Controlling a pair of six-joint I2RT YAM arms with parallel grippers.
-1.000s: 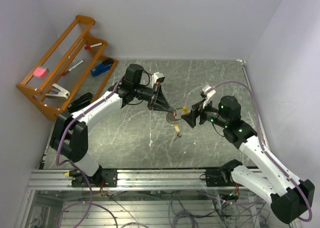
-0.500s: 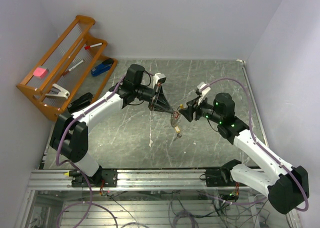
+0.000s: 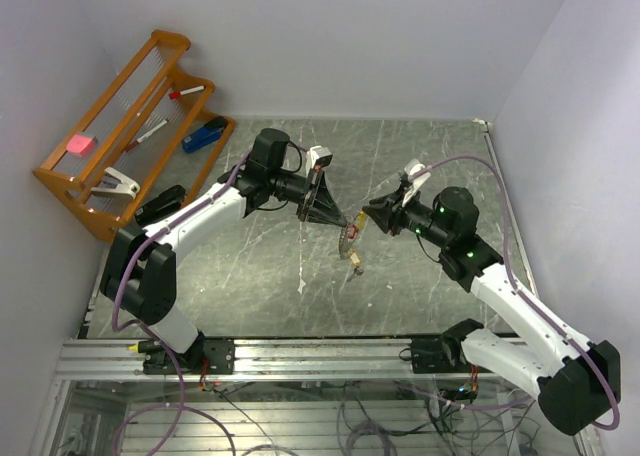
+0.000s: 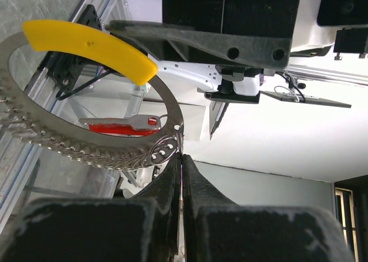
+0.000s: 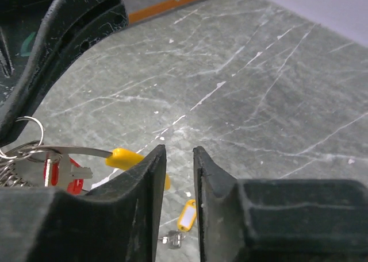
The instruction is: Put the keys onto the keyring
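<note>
1. Keyring (image 4: 98, 156), a palm-wide silvery beaded metal ring with a curved yellow tag (image 4: 86, 43): held in the air above the grey marbled surface (image 5: 259, 89), between the two arms, pinched at its rim by the left end effector (image 4: 181, 161), black fingers fully closed on the metal.
2. Jaws of the right end effector (image 5: 178, 153) nearly together, only a slim gap showing, just beside the tip of the yellow tag. Not yet pinching that tip, merely next to it.
3. Step in hand, by judgement: taking hold of the ring at the tag end, so that a key can be worked on.
   - Keep the left pinch firm and motionless.
   - Close on the tag squarely, not on the beads.
   - Avoid twisting the ring out of the left grip.
   - Avoid knocking the hanging key.
4. Count:
   - One keyring.
   - Two keys:
     - a small red-headed key (image 4: 118, 126), apparently already hanging from the ring;
     - a tiny metal key (image 5: 171, 238) with a yellow label fob (image 5: 187, 215), lying on the surface below the ring, apart from both end effectors.
   - One small wire split ring (image 5: 26, 133) beside the red-headed key.
   - Two end effectors.
</note>
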